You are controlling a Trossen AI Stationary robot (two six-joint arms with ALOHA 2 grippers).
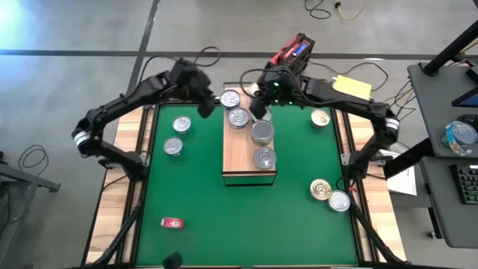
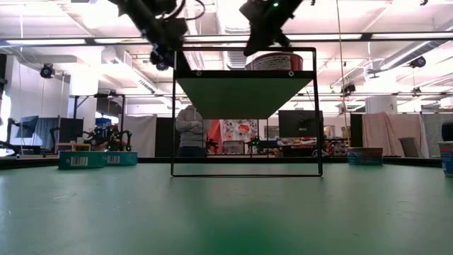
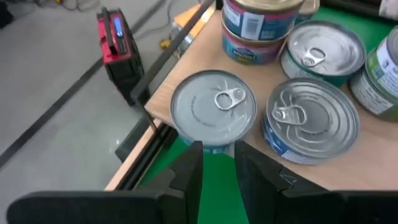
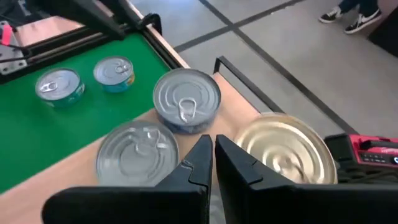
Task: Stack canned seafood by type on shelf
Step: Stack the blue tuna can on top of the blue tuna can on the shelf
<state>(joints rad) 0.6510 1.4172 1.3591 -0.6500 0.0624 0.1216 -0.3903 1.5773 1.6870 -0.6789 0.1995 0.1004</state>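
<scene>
Shelf (image 1: pixel 239 166) mid-table (image 1: pixel 246 224), several tins (image 1: pixel 263 133) on it; two tins (image 1: pixel 178 134) left, three (image 1: pixel 329 194) right, near the edge.

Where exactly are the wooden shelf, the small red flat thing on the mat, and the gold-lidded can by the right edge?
shelf (image 1: pixel 237 163): high view, bare wood.
red flat object (image 1: pixel 172 222): high view, its middle.
gold-lidded can (image 1: pixel 321 189): high view, lid centre.

Overhead view. The shelf (image 1: pixel 240 161) is lying at frame centre on the green mat (image 1: pixel 246 217), carrying several tins (image 1: pixel 263 132). The left claw (image 1: pixel 203 106) and right claw (image 1: pixel 258 109) are hovering at its upper end. Loose tins (image 1: pixel 173 146) are resting left and right; a red object (image 1: pixel 172 222) is lying lower left.
</scene>
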